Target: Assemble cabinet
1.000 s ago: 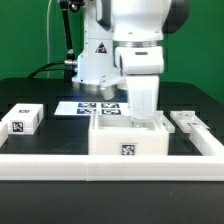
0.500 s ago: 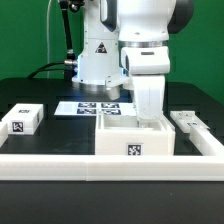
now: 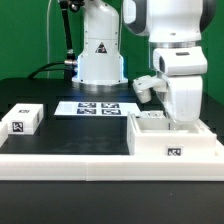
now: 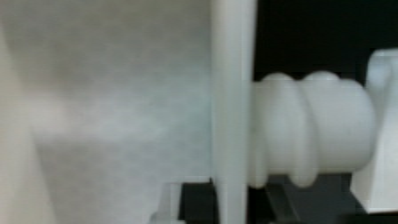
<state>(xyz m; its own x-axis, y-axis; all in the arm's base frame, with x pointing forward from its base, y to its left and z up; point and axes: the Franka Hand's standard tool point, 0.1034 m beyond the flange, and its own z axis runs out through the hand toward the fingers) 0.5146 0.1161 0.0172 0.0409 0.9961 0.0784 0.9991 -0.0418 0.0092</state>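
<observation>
The cabinet (image 3: 172, 140), an open white box body with a tag on its front, stands at the exterior view's right, against the white front rail. My gripper (image 3: 183, 119) reaches down into its open top by the back wall. It appears shut on that wall, with the fingertips hidden inside. The wrist view is blurred and very close. It shows a thin upright white wall (image 4: 228, 100) and a ribbed white part (image 4: 313, 125) beside it.
A small white tagged block (image 3: 22, 120) lies at the exterior view's left. The marker board (image 3: 97, 108) lies at the back centre before the robot base (image 3: 100, 55). A white rail (image 3: 70, 165) runs along the front.
My gripper and the cabinet have moved together toward the exterior view's right along the front rail. The loose part seen at the far right is now hidden behind them.
</observation>
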